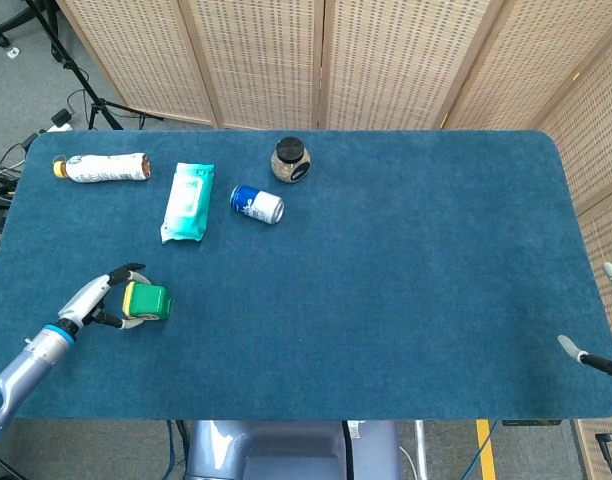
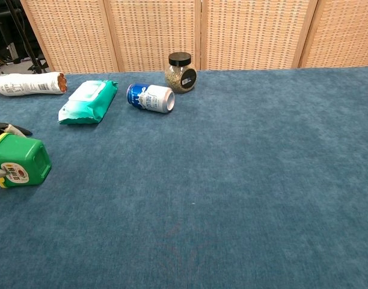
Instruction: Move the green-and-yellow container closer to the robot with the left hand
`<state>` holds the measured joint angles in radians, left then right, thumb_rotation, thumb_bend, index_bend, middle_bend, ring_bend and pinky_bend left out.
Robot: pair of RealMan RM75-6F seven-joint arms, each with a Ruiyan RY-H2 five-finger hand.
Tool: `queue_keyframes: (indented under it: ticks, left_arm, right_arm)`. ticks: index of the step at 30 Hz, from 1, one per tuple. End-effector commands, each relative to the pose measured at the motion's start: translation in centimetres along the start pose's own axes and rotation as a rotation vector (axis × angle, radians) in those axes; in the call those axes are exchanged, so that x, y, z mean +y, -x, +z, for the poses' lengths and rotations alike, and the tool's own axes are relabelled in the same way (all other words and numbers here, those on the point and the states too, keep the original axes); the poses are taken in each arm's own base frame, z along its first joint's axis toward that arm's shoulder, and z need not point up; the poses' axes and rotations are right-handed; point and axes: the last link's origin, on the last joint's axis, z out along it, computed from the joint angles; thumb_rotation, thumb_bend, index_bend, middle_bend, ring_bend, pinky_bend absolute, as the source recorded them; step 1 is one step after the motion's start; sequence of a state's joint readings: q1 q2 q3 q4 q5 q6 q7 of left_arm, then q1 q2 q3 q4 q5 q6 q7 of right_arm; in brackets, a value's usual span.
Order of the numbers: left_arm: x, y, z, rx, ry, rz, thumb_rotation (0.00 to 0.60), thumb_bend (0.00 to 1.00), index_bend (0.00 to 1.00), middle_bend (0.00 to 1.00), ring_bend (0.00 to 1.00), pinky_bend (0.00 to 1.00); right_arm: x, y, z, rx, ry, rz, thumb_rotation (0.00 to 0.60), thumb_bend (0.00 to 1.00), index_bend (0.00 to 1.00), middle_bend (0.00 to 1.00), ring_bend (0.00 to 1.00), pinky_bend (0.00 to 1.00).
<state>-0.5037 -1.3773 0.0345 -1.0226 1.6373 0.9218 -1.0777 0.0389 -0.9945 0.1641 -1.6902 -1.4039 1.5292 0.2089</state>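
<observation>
The green-and-yellow container [image 1: 147, 301] lies on its side on the blue table [image 1: 386, 300] near the front left, green base pointing right; the chest view shows it at the left edge [image 2: 21, 163]. My left hand [image 1: 98, 301] is just left of it, fingers spread above and below the yellow cap end without closing on it. One fingertip [image 2: 11, 129] hovers over the container in the chest view. Only spread fingertips of my right hand [image 1: 578, 351] show at the far right table edge, holding nothing.
At the back left lie a white bottle [image 1: 101, 167], a teal wipes pack [image 1: 188, 200], a blue can [image 1: 257, 204] on its side and a dark-lidded jar [image 1: 289, 160] standing upright. Wicker screens stand behind the table.
</observation>
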Motion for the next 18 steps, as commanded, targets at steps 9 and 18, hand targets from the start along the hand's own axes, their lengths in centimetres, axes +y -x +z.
queue_keyframes:
  ticks: [9,18]
  left_arm:
    - [1.6,-3.0,-2.9,0.107,0.101,0.127,0.6,0.08,0.04,0.0,0.0,0.0]
    - [8.0,-3.3,-3.9,0.057,0.118,0.451,0.6,0.09,0.04,0.0,0.0,0.0]
  right_arm:
    - [0.0,0.0,0.0,0.003,0.003,0.002,0.6,0.0,0.0,0.0,0.0,0.0]
    - [0.2,-0.2,0.2,0.009,0.015,0.011,0.6,0.0,0.0,0.0,0.0,0.0]
